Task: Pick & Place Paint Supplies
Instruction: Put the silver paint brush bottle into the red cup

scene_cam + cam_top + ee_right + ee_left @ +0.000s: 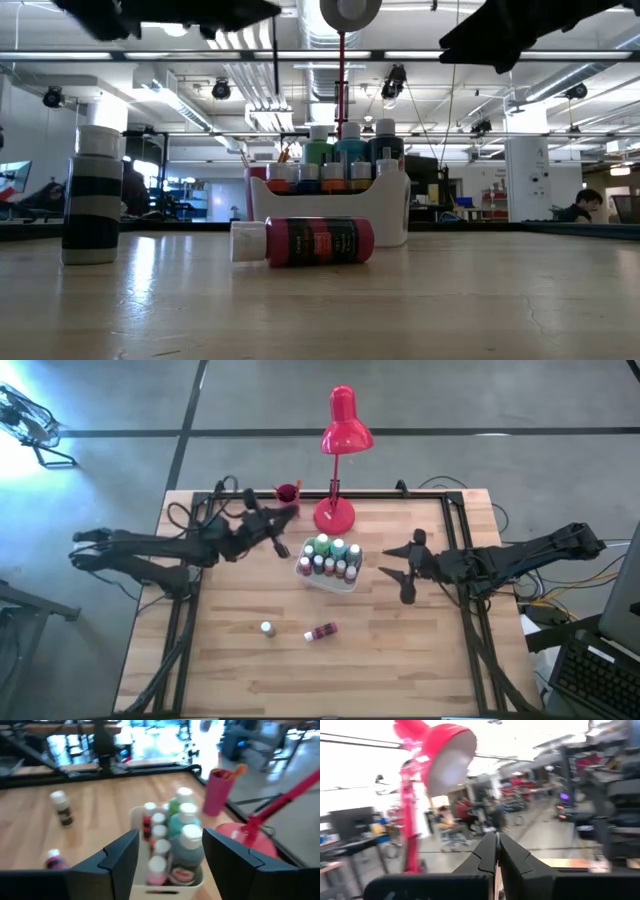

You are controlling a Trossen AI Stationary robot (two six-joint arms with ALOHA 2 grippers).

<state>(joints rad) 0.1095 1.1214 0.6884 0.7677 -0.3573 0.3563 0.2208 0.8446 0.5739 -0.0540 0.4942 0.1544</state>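
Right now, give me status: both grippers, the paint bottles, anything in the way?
Right gripper open beside white tray of bottles; left gripper shut, near red cup. Two bottles still out: red bottle lying, dark bottle upright. Red lamp behind tray.

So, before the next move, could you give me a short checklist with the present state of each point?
1. Right end effector open and empty: ok.
2. Left end effector shut, raised by the red desk lamp: ok.
3. White rectangular tray upright, bottles standing inside: ok.
4. Red paint bottle lying on its side is outside the tray: not ok.
5. Small dark upright bottle with pale cap is outside the tray: not ok.
6. Brush in the red cup: cannot tell.
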